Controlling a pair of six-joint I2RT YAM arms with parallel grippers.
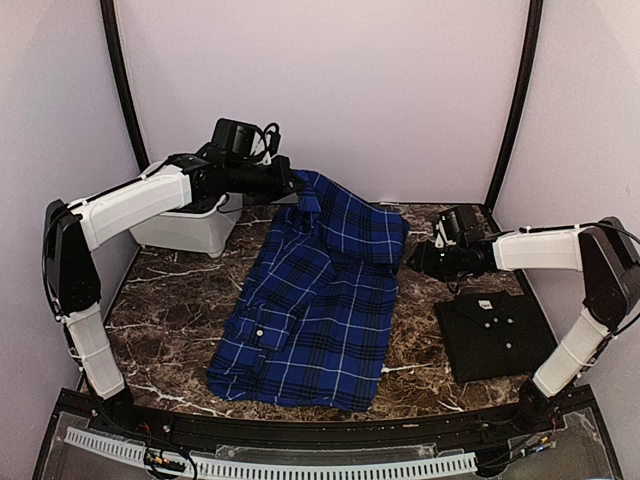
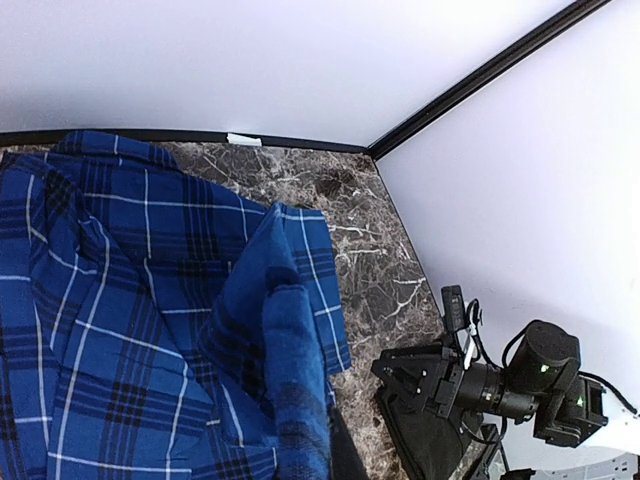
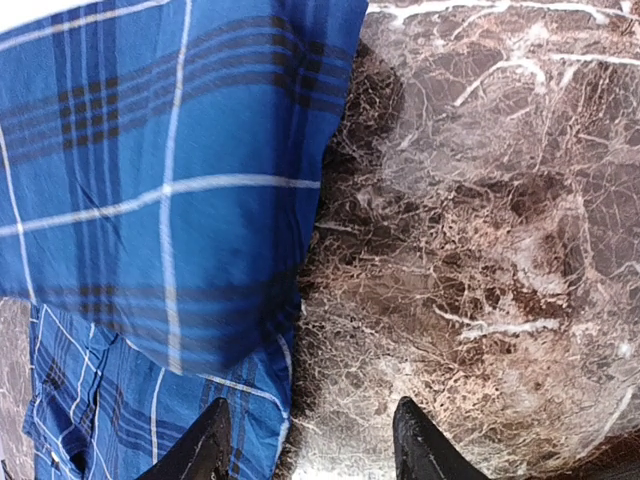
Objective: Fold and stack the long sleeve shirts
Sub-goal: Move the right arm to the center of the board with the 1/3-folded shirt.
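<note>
The left jaws are pinched together on a fold of the blue plaid shirt (image 1: 320, 300) at its 11 o'clock corner. They hold that cloth up off the worktop (image 1: 165, 300), and it hangs down in a soft ridge. The right jaws stand apart and grip nothing. They hover over bare marble just beside the shirt's 2 o'clock edge, where the cloth lies doubled over.

The rest of the plaid shirt is spread across the middle of the worktop, trailing toward 7 o'clock. The black shirt (image 1: 495, 335) lies folded at 4 o'clock, apart from the plaid. A white tub (image 1: 190, 225) stands at 10 o'clock.

The plaid looks light and limp, so it will likely sag and slide rather than keep a crease. The best hold is probably a thick seam or corner, through every layer. With 2 level grips at 11 and 2 o'clock, the fold line should stay straight.
</note>
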